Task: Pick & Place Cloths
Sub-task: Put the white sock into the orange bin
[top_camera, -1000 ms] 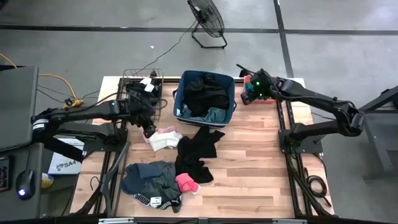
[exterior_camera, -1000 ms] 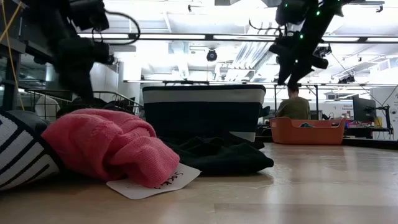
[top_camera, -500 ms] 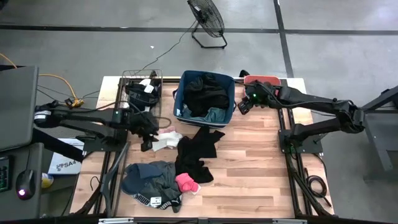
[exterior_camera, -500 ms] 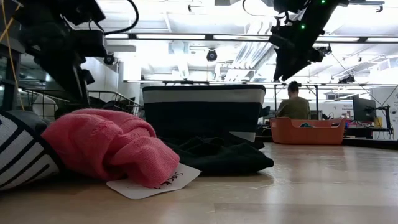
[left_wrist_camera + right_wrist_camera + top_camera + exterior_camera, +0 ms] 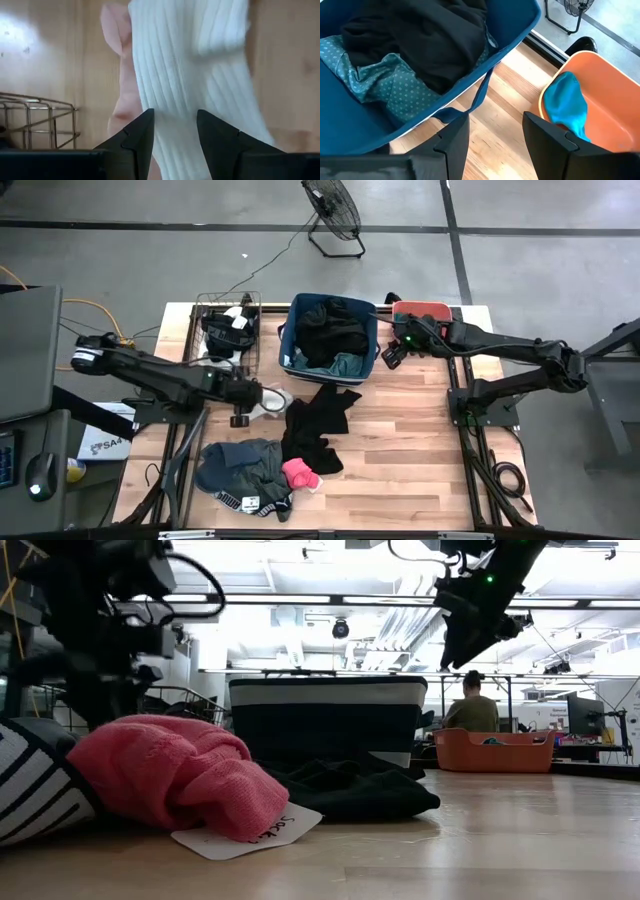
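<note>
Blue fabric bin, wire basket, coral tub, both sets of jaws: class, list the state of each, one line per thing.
Blue fabric bin: part filled with black and teal cloths.
Wire basket: holds dark items.
Coral plastic tub: holds one teal cloth.
Left gripper: jaws open over white ribbed sock.
Right gripper: jaws open, empty.

Between our two dark jaws, standing apart, we see a white ribbed cloth (image 5: 192, 75) overlapping a pale pink cloth (image 5: 120, 75) on the light wooden desk (image 5: 45, 55); a wire metal basket (image 5: 40, 117) sits at eight o'clock.

left end effector (image 5: 240, 418) nearer white cloth (image 5: 268, 406)
</note>
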{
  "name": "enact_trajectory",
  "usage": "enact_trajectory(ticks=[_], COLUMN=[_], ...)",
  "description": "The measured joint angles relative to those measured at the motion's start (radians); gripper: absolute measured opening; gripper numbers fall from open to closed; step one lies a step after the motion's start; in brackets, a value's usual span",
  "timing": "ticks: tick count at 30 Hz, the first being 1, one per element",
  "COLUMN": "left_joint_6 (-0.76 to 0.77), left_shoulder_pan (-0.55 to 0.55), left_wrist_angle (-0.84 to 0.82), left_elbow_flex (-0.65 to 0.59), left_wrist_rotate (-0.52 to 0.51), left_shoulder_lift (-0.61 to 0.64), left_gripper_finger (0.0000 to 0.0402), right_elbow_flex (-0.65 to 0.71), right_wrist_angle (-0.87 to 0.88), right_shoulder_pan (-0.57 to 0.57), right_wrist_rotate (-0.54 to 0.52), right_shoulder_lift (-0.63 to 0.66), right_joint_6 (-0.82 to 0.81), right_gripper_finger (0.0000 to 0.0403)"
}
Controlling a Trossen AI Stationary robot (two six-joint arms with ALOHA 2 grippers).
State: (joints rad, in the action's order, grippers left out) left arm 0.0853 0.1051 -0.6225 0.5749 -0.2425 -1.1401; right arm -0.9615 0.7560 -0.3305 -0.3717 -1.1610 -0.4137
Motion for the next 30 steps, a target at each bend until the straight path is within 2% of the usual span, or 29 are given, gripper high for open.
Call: enact_trajectory(ticks=[10, 13, 18, 24, 30], left_joint_6=[-0.002, -0.002, 0.000, 0.001, -0.002], left_shoulder_pan=[0.000, 0.001, 0.001, 0.000, 0.000], left_wrist_angle=[0.003, 0.007, 0.018, 0.011, -0.040], left_elbow_flex=[0.001, 0.003, 0.003, 0.030, 0.129], left_wrist_rotate=[-0.032, -0.021, -0.010, 0.001, 0.005], left_shoulder_lift=[-0.138, -0.159, -0.160, -0.158, -0.155], left_gripper_finger=[0.0134, 0.0102, 0.0015, 0.0004, 0.0002], right_elbow_flex=[0.000, 0.000, 0.000, 0.000, 0.000], right_wrist_angle=[0.005, 0.006, 0.014, 0.021, 0.021], right_shoulder_pan=[0.000, 0.000, 0.000, 0.000, 0.000], right_wrist_rotate=[0.004, 0.004, 0.004, 0.004, 0.008], right_shoulder_lift=[0.000, 0.000, 0.000, 0.000, 0.000], right_joint_6=[0.000, 0.000, -0.003, -0.004, -0.006], right_gripper_finger=[0.0174, 0.0174, 0.0174, 0.0174, 0.0174])
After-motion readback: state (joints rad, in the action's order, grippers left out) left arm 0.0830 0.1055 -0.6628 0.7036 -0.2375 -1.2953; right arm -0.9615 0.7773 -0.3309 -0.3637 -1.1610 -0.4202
